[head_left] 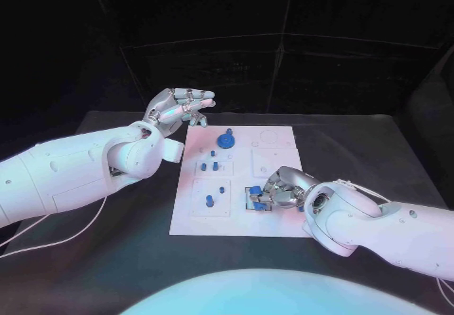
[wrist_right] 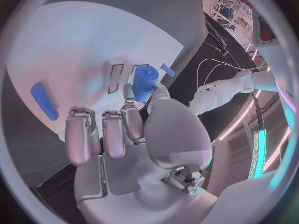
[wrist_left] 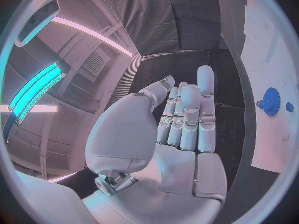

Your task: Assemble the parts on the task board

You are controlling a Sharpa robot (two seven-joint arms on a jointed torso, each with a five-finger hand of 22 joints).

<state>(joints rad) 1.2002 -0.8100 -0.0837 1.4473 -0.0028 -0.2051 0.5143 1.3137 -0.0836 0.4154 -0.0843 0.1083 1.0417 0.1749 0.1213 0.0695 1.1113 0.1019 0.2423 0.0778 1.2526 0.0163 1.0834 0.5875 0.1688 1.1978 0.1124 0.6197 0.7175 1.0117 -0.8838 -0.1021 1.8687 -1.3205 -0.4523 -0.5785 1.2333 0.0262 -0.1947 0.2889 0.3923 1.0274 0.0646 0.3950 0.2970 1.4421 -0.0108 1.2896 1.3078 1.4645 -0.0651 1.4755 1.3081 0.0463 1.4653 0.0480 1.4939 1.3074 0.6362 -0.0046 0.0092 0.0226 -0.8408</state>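
Worktop: black, with the white board lying in the middle.
Left robot hand: up in the air, near the board's far left corner. It holds nothing. Its fingers are close together and a bit bent.
Right robot hand: down on the board, near its right edge. It holds a blue part between the thumb and one finger. The other fingers are curled over the board.
Held part: a small blue tube shape, right next to a dark slot in the board.
Blue gear: lies flat on the far part of the board, well apart from the right robot hand.
Small blue parts: a few stand in the middle of the board, and more stand toward the near left side.
Blue bar: a long round piece on the board, apart from the held part.
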